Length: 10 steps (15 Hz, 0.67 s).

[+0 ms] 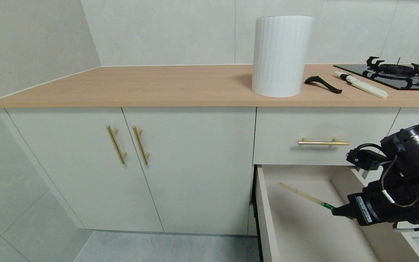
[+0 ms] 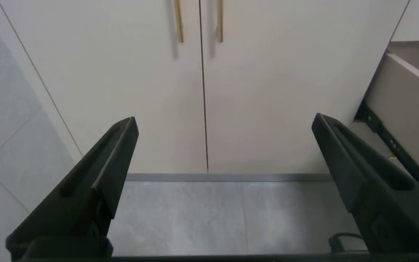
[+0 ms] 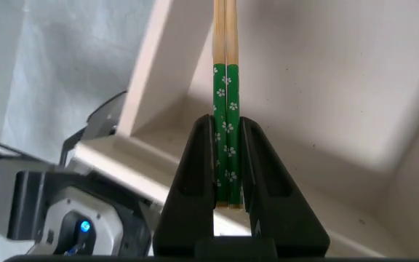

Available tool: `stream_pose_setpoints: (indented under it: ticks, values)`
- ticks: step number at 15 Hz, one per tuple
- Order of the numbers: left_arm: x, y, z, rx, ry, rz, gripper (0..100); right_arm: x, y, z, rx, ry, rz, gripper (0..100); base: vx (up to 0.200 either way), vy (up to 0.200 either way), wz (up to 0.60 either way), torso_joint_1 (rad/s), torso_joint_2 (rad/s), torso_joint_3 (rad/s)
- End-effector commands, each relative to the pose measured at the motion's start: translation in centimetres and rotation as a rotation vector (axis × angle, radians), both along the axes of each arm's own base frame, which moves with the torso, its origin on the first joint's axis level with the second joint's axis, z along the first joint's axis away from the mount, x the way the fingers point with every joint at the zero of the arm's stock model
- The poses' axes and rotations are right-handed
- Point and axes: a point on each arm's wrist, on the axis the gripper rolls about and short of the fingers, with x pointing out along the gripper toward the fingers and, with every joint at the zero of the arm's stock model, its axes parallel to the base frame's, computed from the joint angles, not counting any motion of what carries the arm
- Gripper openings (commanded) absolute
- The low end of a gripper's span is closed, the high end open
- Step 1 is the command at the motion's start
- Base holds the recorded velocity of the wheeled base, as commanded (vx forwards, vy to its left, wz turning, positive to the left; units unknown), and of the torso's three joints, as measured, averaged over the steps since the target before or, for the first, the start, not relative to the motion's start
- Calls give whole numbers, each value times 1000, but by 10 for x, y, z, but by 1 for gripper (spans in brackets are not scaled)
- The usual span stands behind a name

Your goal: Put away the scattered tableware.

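Over the open drawer [image 1: 262, 203], low on the robot's right, a pair of chopsticks [image 3: 225, 80] was found clamped side by side between the black fingers of the right gripper [image 1: 340, 211]. The hold sat on the green, flower-printed butt ends, and the pale bare shafts projected out above the drawer's floor. The chopsticks were judged light, thin, stiff and smooth, liable to twist or slide past each other. The grip at the thicker ends appeared sound, though the long overhang invites a knock against the drawer wall. The drawer was a plain, matt, cream box. The left gripper [image 2: 224, 125] hung spread wide and empty, facing cream cabinet doors [image 2: 282, 73] and grey floor tiles. On the wood-grain worktop [image 1: 140, 85] stood a ribbed white cylinder [image 1: 280, 54], with a black-handled utensil [image 1: 323, 84] and a white knife [image 1: 364, 87] beside it.
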Motion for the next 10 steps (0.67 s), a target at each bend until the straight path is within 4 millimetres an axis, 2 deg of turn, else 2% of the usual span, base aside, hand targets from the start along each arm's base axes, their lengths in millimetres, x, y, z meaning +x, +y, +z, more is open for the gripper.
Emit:
stream_pose_setpoints:
  ticks: [1,2,3,4,10]
  values:
    - [0,0,0,0,0,0,100,30,8,-38,-33,100,-30,0,0,0,0,0,0,0]
    - [0,0,0,0,0,0,100,44,13,-50,-14,110,-83,0,0,0,0,0,0,0]
    - [0,0,0,0,0,0,100,47,13,-52,-10,111,-96,0,0,0,0,0,0,0]
    - [0,0,0,0,0,0,100,66,20,-73,18,104,-175,0,0,0,0,0,0,0]
    - [0,0,0,0,0,0,100,100,33,-131,-12,90,-290,0,0,0,0,0,0,0]
